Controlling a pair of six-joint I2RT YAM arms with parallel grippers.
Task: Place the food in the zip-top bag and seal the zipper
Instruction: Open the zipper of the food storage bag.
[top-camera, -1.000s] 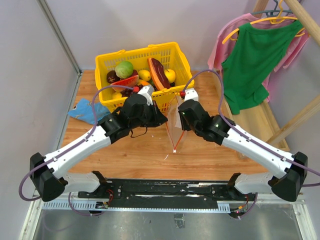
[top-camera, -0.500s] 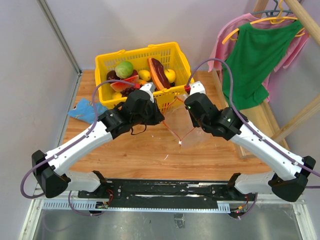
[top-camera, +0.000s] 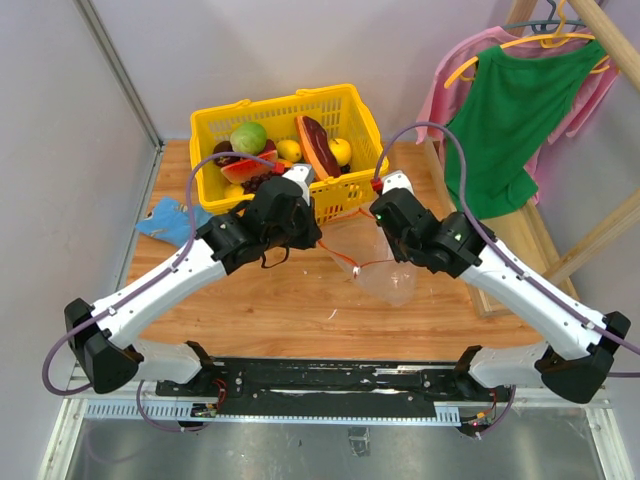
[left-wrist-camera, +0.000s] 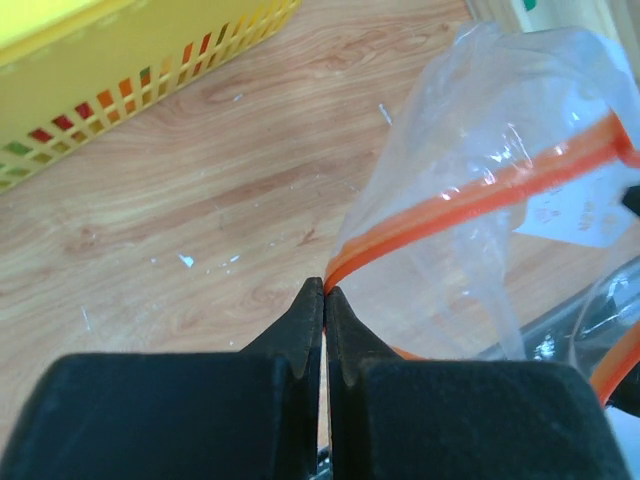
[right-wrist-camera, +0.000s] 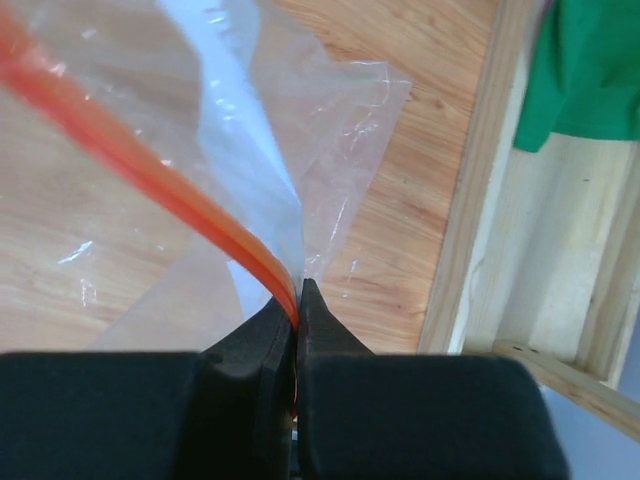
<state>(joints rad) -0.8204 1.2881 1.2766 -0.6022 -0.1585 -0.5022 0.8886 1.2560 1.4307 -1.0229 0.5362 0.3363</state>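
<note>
Two-point hold on the zip-top bag (top-camera: 385, 275), out over the wooden worktop (top-camera: 270, 305) just in front of the yellow basket (top-camera: 352, 108). Left end effector (left-wrist-camera: 324, 290) pressed together, pinching one end of the zipper (left-wrist-camera: 470, 195) right at the fingertips. Right end effector (right-wrist-camera: 298, 292) likewise pressed together, pinching the orange strip at the bag's opposite side, with clear film bunched and creased above the grip. Strung between the two, sagging in a shallow V in the top view. Seen from the left wrist, two runs of orange strip apart from each other, so mouth parted rather than sealed. Lower part of the bag drooping toward the boards; cannot tell whether touching them.

Food all in the basket, apart from the bag: watermelon slice (top-camera: 248, 167) near the left front, yellow fruit (top-camera: 289, 150) near the middle, dark purple piece (top-camera: 225, 153) at the left wall, green cabbage (top-camera: 248, 137) behind the slice.

Elsewhere: crumpled blue cloth (top-camera: 165, 220) on the worktop left of the basket, green shirt (top-camera: 510, 110) on a hanger at the right, over a wooden rack (right-wrist-camera: 480, 230).
</note>
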